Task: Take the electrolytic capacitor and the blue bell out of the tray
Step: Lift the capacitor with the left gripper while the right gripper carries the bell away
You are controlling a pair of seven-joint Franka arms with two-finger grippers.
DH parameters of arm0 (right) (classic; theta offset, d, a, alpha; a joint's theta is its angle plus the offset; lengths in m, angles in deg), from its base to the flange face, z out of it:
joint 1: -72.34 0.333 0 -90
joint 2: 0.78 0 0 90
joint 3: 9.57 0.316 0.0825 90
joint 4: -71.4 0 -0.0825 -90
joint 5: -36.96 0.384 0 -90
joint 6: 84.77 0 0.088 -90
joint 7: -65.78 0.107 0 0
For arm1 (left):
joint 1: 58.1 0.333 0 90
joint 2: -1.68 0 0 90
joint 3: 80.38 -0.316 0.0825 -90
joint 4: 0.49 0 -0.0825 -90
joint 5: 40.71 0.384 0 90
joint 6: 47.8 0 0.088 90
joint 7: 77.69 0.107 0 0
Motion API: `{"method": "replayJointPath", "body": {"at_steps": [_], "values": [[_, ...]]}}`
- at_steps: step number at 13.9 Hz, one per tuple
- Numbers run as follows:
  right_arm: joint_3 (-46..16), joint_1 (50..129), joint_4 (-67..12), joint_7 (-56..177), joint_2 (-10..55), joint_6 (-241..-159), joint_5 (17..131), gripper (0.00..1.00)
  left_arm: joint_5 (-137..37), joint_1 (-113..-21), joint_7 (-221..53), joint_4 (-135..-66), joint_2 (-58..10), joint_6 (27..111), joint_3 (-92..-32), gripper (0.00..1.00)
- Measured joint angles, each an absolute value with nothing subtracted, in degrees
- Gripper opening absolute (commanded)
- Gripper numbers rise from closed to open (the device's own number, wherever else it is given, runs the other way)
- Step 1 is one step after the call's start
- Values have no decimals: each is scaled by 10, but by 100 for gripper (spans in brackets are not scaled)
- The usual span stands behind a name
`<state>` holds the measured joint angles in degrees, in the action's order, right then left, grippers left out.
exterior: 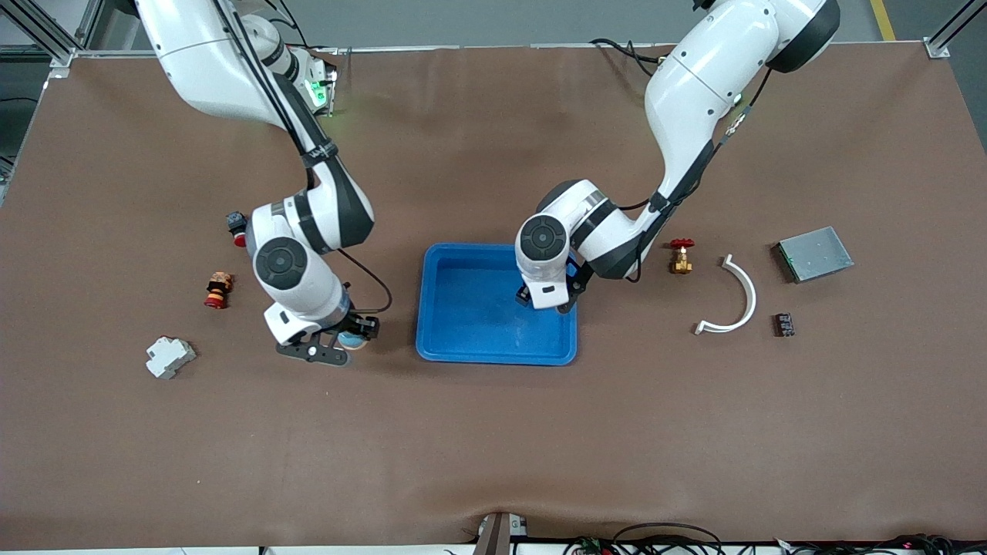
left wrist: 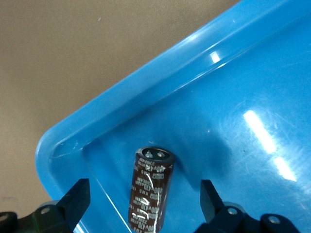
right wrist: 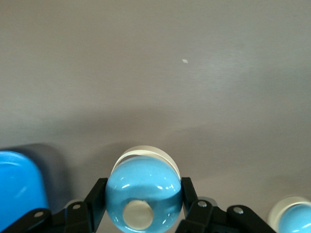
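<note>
Right now I am holding the blue bell (right wrist: 143,191) clamped in the right gripper (exterior: 339,343), out of the tray (exterior: 439,348), just above the mat toward the right arm's end, so that half is nearly finished. Farther in, I am lowering the left gripper (left wrist: 146,204), fingers spread wide and empty, around the electrolytic capacitor (left wrist: 150,191) lying by the tray's corner, not yet gripped.

The bright blue tray (exterior: 470,308) sits mid-table with the dark brown capacitor (left wrist: 150,189) lying on its side in its corner toward the left arm's end, while the glossy blue bell (right wrist: 143,191) is pinched just above the brown mat beside the tray.
</note>
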<state>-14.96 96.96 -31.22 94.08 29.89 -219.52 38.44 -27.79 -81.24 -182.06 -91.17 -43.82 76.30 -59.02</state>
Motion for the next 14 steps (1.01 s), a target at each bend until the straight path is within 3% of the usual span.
{"method": "replayJointPath", "body": {"at_steps": [3, 5, 8, 14], "values": [[-150, 940, -362, 886, 277, -2228, 384, 0, -275, -812, -1821, -914, -439, 763, -591, 47], [-149, 921, -390, 852, 269, -2258, 384, 0, -272, -812, -1821, -915, -440, 763, -591, 33], [-149, 890, -417, 797, 266, -2288, 385, 0, -271, -812, -1821, -910, -440, 765, -591, 3], [-148, 842, -442, 725, 266, -2327, 385, 0, -270, -811, -1821, -907, -440, 765, -593, 0]]}}
